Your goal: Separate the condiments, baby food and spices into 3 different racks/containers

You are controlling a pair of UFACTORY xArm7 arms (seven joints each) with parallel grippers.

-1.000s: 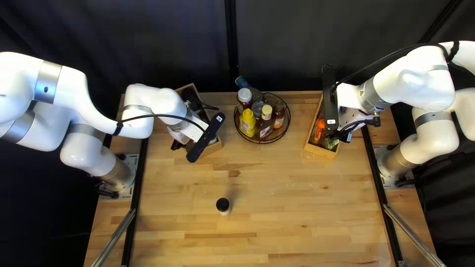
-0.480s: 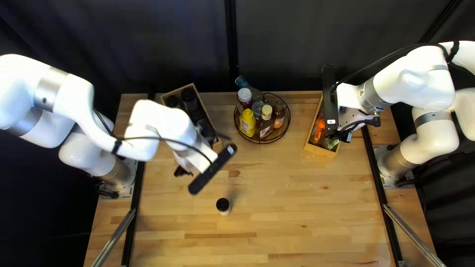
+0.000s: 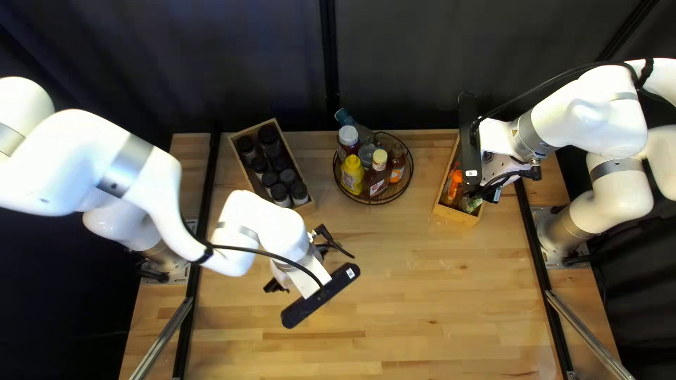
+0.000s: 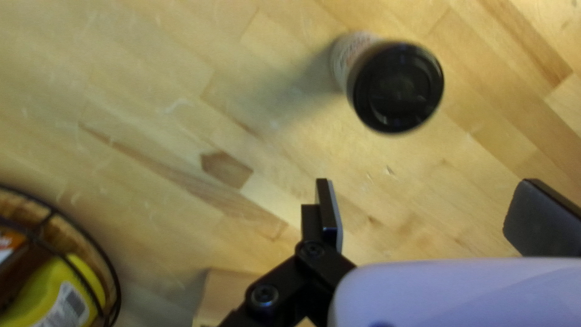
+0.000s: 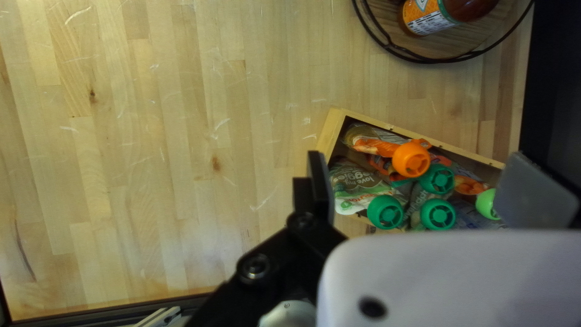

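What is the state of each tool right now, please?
Left tool: open, holding nothing; a black-capped jar is ahead.
Right tool: open, holding nothing, over the wooden box.

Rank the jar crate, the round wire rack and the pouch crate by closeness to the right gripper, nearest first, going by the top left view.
1. Pouch crate: at the view's right, below the right gripper.
2. Round wire rack: between the two crates, near the table's far edge.
3. Jar crate: left of the rack.

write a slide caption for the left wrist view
The open left gripper, with a black-capped jar standing on the wooden table ahead
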